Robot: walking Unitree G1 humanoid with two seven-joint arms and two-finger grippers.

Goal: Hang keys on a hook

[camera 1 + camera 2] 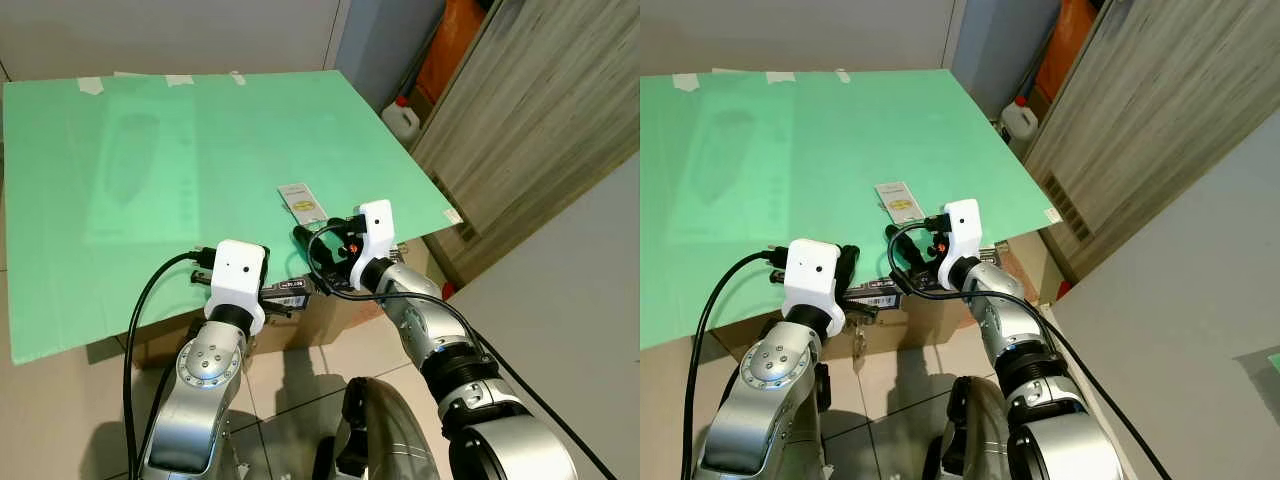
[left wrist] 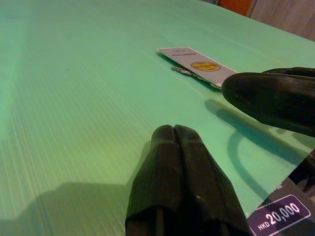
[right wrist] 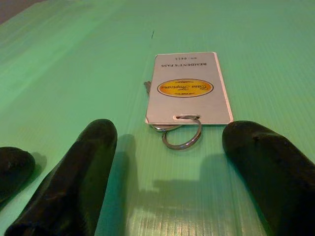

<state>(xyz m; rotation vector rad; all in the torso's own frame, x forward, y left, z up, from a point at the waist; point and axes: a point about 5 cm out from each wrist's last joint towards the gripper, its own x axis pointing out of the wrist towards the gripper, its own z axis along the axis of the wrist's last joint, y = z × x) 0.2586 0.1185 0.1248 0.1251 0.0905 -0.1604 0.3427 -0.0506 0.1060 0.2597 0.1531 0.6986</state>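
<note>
Keys with white pass tag lie on green board near its front edge. Right gripper spread wide before the ring; left gripper closed, empty. Wooden cabinet right; wrist view shows tag lettering.

This looks like a room in a home, set up for a trial. A green corrugated sheet taped over cardboard boxes serves as the counter. Beside it stands a wood-grain cabinet; beyond its far corner sit a white plastic jug and an orange bag. Beige floor tiles lie below.
</note>
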